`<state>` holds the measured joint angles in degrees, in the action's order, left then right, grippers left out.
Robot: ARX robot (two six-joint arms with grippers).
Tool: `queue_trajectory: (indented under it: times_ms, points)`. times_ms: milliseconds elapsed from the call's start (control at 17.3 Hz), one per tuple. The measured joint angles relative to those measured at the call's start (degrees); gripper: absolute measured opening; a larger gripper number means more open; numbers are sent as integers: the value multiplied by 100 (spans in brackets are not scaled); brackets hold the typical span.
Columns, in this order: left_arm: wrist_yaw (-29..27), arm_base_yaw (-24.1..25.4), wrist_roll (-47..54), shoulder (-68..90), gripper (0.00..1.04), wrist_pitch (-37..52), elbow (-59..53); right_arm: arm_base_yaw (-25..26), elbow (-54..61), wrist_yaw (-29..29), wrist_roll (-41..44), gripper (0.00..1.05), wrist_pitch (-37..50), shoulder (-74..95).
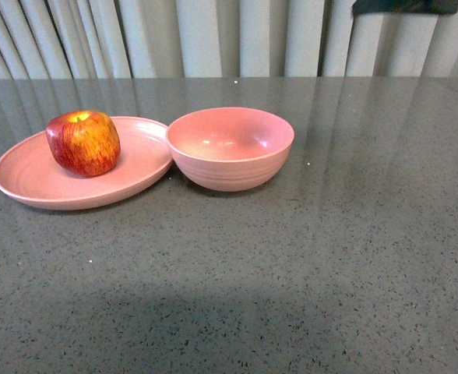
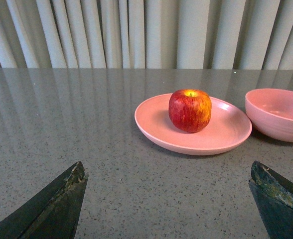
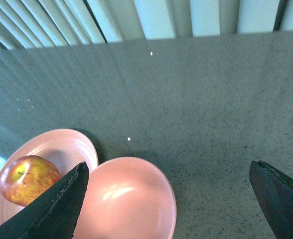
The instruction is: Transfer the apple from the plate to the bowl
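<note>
The red apple (image 1: 83,142) with yellow streaks sits on the shallow pink plate (image 1: 26,175) at the left of the table. The deep pink bowl (image 1: 230,148) stands empty just right of the plate, touching its rim. Only a bit of my right arm shows in the front view. In the left wrist view my left gripper (image 2: 169,172) is open and empty, low over the table, short of the plate (image 2: 156,124) and apple (image 2: 190,110); the bowl (image 2: 278,114) is beyond. In the right wrist view my right gripper (image 3: 169,172) is open and empty, above the bowl (image 3: 126,199), with the apple (image 3: 27,179) and plate (image 3: 62,149) beside it.
The grey speckled table (image 1: 330,257) stretches around the dishes. Pale pleated curtains (image 1: 213,35) hang behind its far edge. A dark bit of my right arm shows at the top right of the front view.
</note>
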<state>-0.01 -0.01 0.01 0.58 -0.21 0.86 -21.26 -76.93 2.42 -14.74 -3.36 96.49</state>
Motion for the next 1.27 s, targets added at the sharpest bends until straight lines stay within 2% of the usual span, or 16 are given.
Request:
queue_trajectory:
  times_ms: [58, 231, 347, 521, 810, 1041, 1099, 1157, 1215, 1273]
  points:
    - [0, 0, 0, 0, 98, 2, 0, 109, 474, 59, 81, 98, 339, -579]
    - [0, 0, 0, 0, 98, 0, -2, 553, 2044, -337, 474, 98, 1486, -2247]
    - [0, 0, 0, 0, 98, 0, 0, 890, 3101, -428, 579, 98, 1836, -3471]
    - [0, 0, 0, 0, 98, 0, 0, 1088, 4435, -501, 651, 98, 1467, -5016]
    - [0, 0, 0, 0, 98, 0, -2, 1176, 4946, -439, 645, 98, 1150, -5687]
    - [0, 0, 0, 0, 98, 0, 0, 1530, 5523, -310, 654, 97, 645, -6795]
    - [-2, 0, 0, 0, 98, 0, 0, 1773, 5871, -273, 951, 85, 994, -7167]
    - [-11, 0, -2, 0, 98, 0, -2, 2140, 6227, -280, 1185, 71, 892, -7615]
    - [-11, 0, 0, 0, 98, 2, 0, 2173, 6454, -308, 1255, 60, 831, -7849]
    - [0, 0, 0, 0, 98, 0, 0, 2118, 6712, -240, 1335, 44, 802, -8144]
